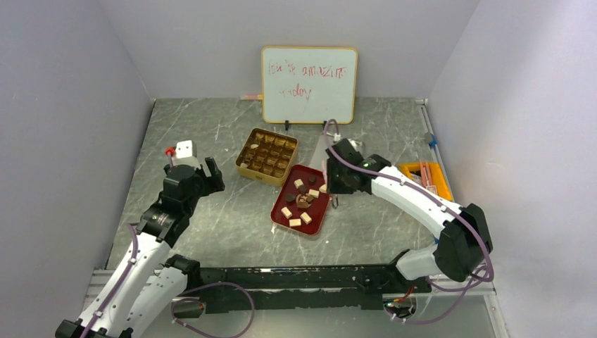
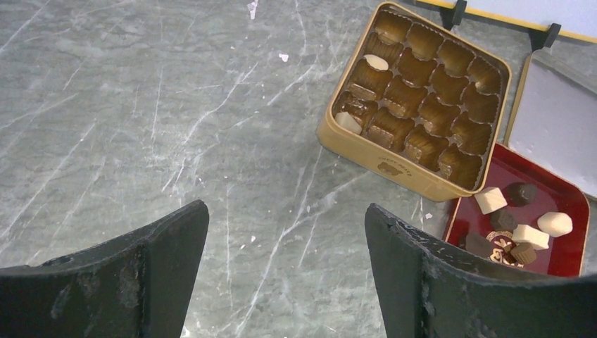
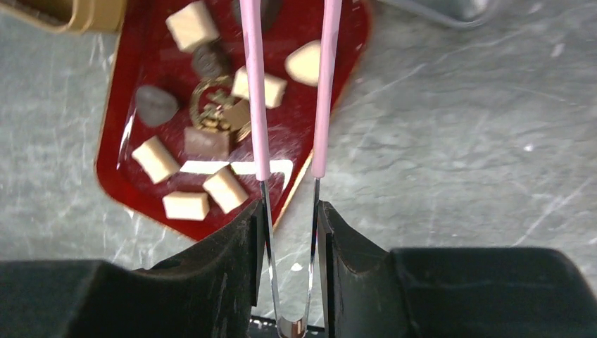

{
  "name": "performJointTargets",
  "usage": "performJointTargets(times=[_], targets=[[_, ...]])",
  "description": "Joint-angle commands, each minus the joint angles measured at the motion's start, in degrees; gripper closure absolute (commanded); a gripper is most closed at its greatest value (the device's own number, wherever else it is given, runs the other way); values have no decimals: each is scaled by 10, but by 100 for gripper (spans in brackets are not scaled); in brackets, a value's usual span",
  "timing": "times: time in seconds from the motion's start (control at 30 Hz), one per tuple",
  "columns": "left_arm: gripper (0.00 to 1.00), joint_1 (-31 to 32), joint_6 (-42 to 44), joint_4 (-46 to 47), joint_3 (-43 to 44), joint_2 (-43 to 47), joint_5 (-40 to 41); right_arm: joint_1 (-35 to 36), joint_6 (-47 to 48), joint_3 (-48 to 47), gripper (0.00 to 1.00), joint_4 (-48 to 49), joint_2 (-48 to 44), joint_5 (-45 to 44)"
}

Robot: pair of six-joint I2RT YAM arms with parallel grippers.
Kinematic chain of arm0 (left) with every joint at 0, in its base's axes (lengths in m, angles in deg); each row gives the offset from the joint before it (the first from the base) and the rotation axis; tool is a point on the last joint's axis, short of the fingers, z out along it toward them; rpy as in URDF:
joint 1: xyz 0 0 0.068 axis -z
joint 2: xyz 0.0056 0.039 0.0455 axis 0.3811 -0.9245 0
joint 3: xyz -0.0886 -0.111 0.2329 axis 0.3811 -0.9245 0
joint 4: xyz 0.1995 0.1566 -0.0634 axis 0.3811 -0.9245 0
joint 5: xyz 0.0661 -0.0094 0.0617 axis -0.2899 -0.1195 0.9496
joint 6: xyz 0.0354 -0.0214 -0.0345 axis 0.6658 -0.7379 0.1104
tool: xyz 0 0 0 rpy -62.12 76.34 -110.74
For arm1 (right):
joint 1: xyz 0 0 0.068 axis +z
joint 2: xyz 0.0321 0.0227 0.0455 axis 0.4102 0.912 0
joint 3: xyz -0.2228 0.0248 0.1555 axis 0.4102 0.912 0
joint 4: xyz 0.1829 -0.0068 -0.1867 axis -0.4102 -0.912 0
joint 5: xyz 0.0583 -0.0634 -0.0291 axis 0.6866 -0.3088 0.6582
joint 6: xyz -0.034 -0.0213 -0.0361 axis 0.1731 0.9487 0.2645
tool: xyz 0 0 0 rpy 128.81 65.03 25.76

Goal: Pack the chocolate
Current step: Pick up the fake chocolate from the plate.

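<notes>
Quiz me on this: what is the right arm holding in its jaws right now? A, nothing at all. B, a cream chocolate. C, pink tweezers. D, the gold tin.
C: in the right wrist view the right arm's jaws press on both metal legs of the pink tweezers, whose arms run out over the red tray of chocolate.

even, diffuse light from above on the grey marbled table (image 1: 211, 218); shadows short and soft. right wrist view: white glare on the red tray (image 3: 116, 174), chocolate (image 3: 156, 159) and pink tweezers (image 3: 252, 84) slightly blurred. top view soft, grainy.
</notes>
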Motion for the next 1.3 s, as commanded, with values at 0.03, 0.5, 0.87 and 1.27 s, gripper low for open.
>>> performJointTargets(times=[0.03, 0.5, 0.87, 1.27], targets=[[14, 2, -7, -4, 31, 5, -11, 70, -30, -39, 65, -38, 19, -2], [14, 2, 1, -11, 43, 0, -19, 182, -31, -40, 65, -102, 27, 19], [14, 2, 0, -13, 41, 1, -21, 218, -33, -28, 63, -135, 19, 27], [15, 2, -7, -19, 39, 7, -24, 239, -41, 0, 62, -158, -11, 47]])
